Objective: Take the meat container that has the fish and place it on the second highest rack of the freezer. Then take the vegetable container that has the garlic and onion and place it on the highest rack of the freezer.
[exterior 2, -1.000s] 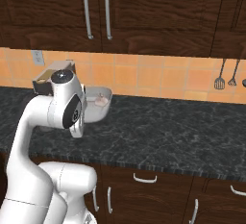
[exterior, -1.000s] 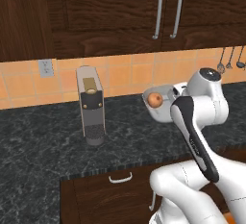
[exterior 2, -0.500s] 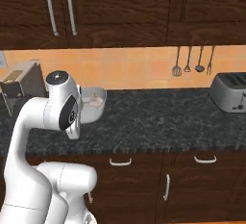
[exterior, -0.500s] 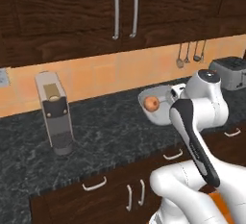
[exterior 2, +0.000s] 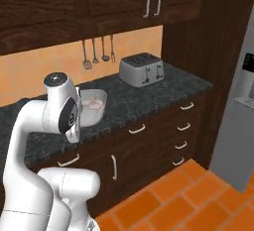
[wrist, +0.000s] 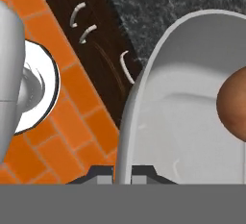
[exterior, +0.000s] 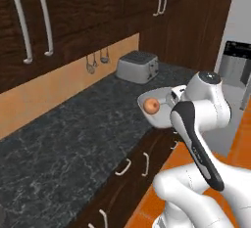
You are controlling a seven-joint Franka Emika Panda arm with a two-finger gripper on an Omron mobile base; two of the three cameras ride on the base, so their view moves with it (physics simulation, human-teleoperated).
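Note:
My gripper is shut on the near rim of the vegetable container, a shallow grey tray held level above the counter's front edge. In the left base view the vegetable container hangs in front of my wrist, where the gripper meets its rim. The round orange-brown onion lies inside it, and in the hand view the onion sits at the right edge. The pale garlic rests in the vegetable container. The grey freezer stands at the far right, past the cabinets. The fish is out of view.
A silver toaster stands at the back of the dark stone counter. Utensils hang on the orange wall. Dark drawers with white handles run below, above an orange tiled floor. A tall dark cabinet stands beside the freezer.
The cameras have swung right along the counter: the coffee machine left the picture, and the toaster and freezer came in. The tray with onion and garlic stays in my grip.

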